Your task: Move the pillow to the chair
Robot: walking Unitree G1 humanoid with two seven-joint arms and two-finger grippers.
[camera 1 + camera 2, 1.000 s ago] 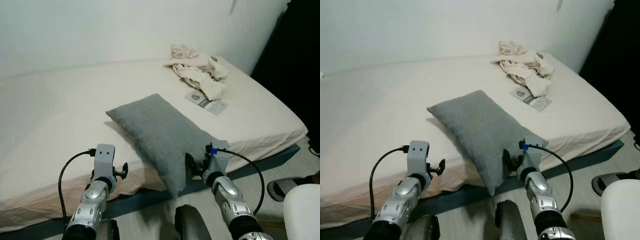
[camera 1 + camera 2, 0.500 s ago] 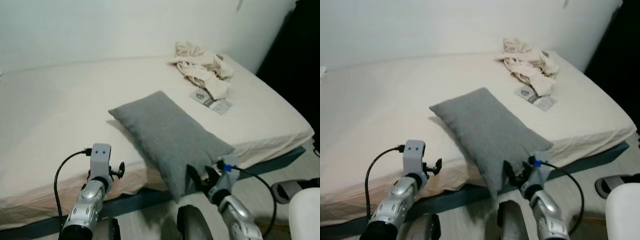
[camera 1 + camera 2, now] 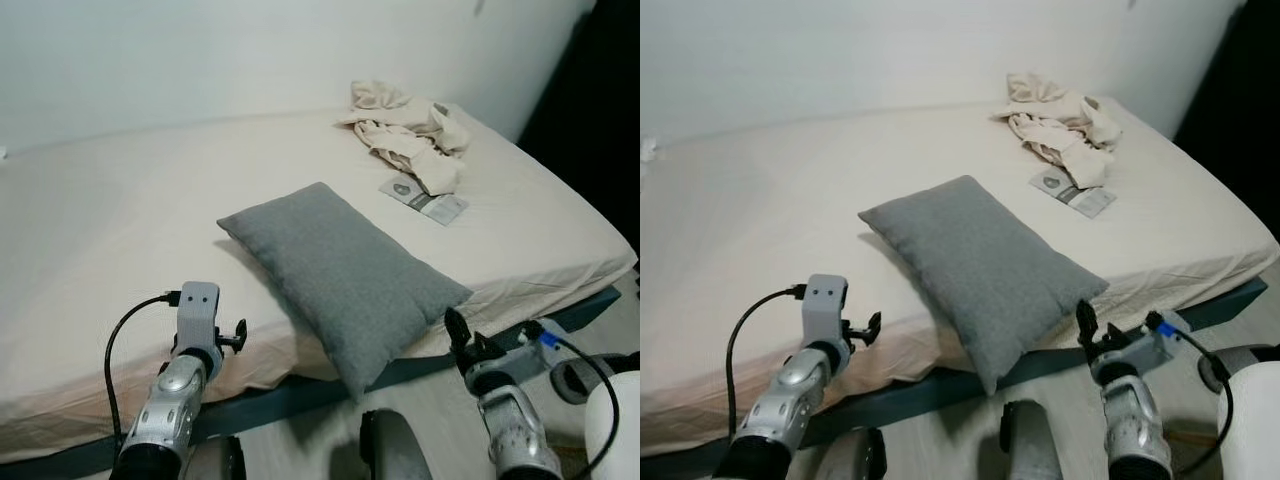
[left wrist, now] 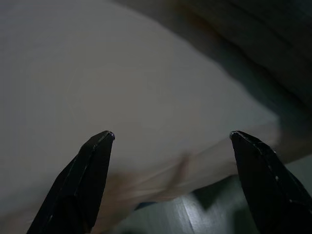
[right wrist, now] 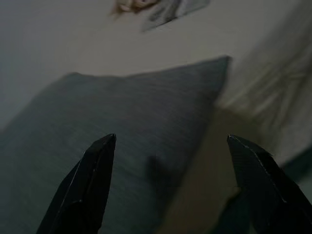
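I see the grey pillow lying ungrasped on the bed, one corner overhanging its near edge, both my left pincer and right pincer spread wide and empty, so nothing's moved yet; the packet print looks too small to read.

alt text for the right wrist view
A grey pillow lies on a cream bed sheet, seen in dim light between the two open black fingers of the right pincer, which does not touch it.
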